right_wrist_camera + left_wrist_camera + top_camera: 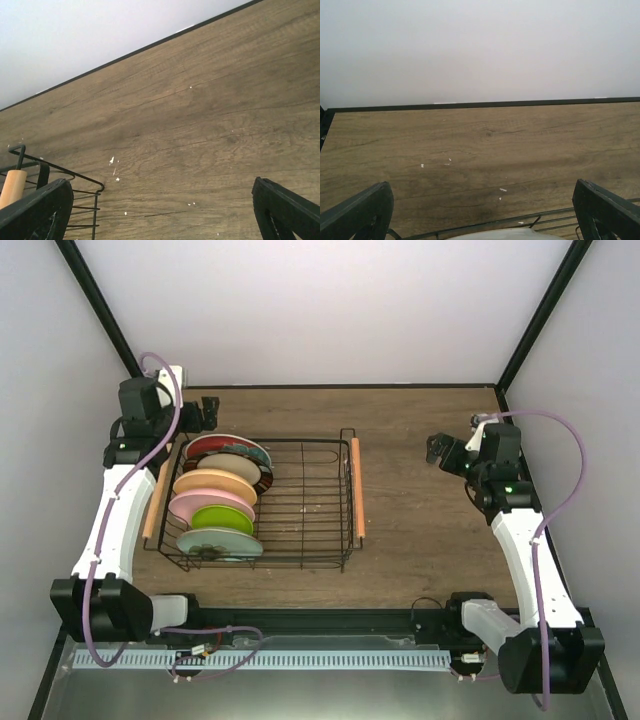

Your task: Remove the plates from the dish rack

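Wire dish rack (356, 490) holds six plates (218, 502); left gripper (206, 413), right gripper (438, 449) both spread.

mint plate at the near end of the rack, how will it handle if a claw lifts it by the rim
Probably stiff: the mint plate holds a round outline. Its face looks smooth, so a rim pinch may slip. It stands tilted on edge in the dish rack; being round, it could roll or flop flat once freed.
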